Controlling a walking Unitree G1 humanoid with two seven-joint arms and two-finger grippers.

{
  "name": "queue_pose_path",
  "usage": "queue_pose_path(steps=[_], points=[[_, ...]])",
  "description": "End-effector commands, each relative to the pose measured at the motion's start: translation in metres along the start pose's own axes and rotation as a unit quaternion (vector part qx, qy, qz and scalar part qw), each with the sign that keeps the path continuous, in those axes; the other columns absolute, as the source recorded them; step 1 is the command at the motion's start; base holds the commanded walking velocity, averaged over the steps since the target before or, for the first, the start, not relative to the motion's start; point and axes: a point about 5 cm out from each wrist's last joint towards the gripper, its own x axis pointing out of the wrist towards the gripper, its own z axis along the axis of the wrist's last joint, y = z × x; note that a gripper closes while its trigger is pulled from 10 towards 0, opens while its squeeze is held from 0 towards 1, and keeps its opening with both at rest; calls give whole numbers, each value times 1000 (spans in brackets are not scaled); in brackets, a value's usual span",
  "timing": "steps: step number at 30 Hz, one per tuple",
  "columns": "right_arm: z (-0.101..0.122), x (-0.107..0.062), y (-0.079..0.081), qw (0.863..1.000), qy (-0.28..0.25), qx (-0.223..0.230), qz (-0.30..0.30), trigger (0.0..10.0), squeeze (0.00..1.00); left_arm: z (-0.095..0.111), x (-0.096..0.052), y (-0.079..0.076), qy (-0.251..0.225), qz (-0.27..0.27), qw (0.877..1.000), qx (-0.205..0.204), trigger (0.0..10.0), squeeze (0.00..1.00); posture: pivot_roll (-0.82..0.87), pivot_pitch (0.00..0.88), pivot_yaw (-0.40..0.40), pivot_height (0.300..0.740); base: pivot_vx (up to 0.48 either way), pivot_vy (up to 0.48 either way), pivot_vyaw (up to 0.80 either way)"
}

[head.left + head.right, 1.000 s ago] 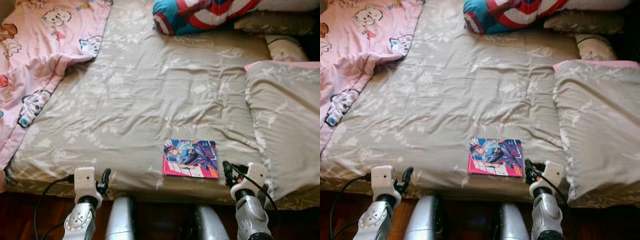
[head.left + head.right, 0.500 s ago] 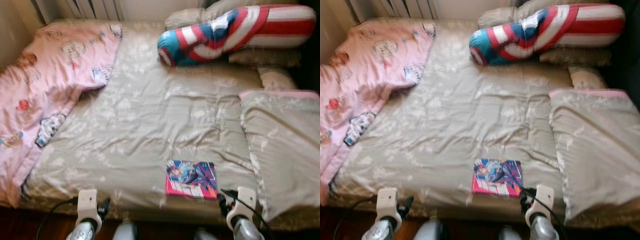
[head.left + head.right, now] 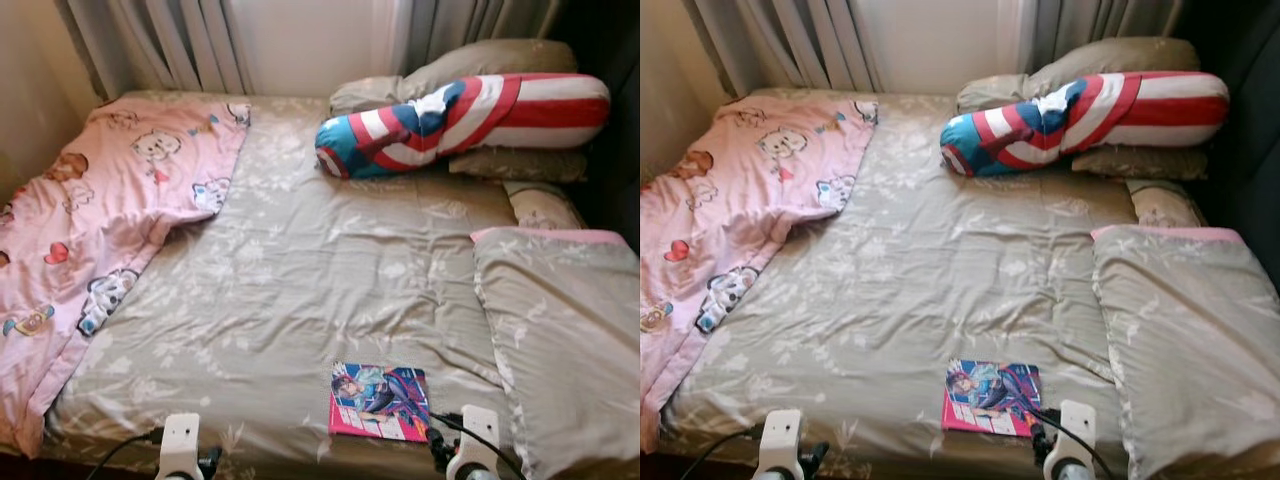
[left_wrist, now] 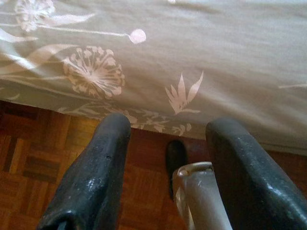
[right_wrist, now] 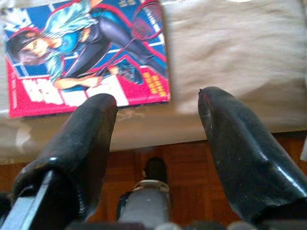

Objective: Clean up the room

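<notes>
— What is the bed point(image 3: 300, 270) cover made of?
— Soft matt cloth, wrinkly, with pale flowers. The pink blanket point(image 3: 90, 230) along the bed's left edge is cloth too, and puffy.
— And the book point(image 3: 381, 401) by the bed's front edge?
— Paper with a shiny, smooth cover.
— The floor point(image 4: 43, 158)?
— Little wood blocks, a bit glossy.
— The right hand point(image 5: 158, 124)?
— Black fingers point(image 5: 86, 143), smooth and slightly shiny.

Parquet floor point(image 4: 43, 143) lies below the jaws of the left gripper point(image 4: 170, 127), with the floral sheet point(image 4: 192, 57) just ahead of them. Far beyond are a pink blanket point(image 3: 90, 220) (cartoon animals), a striped bolster point(image 3: 460, 115) and grey curtains point(image 3: 190, 45).
</notes>
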Motion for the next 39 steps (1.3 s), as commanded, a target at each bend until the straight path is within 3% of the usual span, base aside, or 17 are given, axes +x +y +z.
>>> queue_pose_path(steps=[1, 10, 15, 28, 39], points=[[-10, -2, -2, 1000, 21, -4, -5, 10000, 0, -7, -2, 3, 14, 3, 1000, 0, 10000, 0, 34, 77, -7, 740, 0, 0, 0], [-10, -2, 1, 1000, 24, -19, 0, 10000, 0, -24, -7, 10, 51, 15, 999, -4, 10000, 0, 31, 108, -4, 740, 0, 0, 0], [-14, -3, -1, 999, 30, -31, -3, 10000, 0, -33, -10, 12, 70, 21, 997, -9, 10000, 0, 35, 124, -7, 740, 0, 0, 777], [-16, -4, -3, 999, 35, -34, -3, 10000, 0, -32, -10, 11, 64, 25, 998, -15, 10000, 0, 39, 126, -19, 740, 0, 0, 794], [-17, -4, -2, 999, 39, -31, 3, 10000, 0, -34, -11, 11, 68, 28, 997, -15, 10000, 0, 40, 124, -19, 740, 0, 0, 0]])
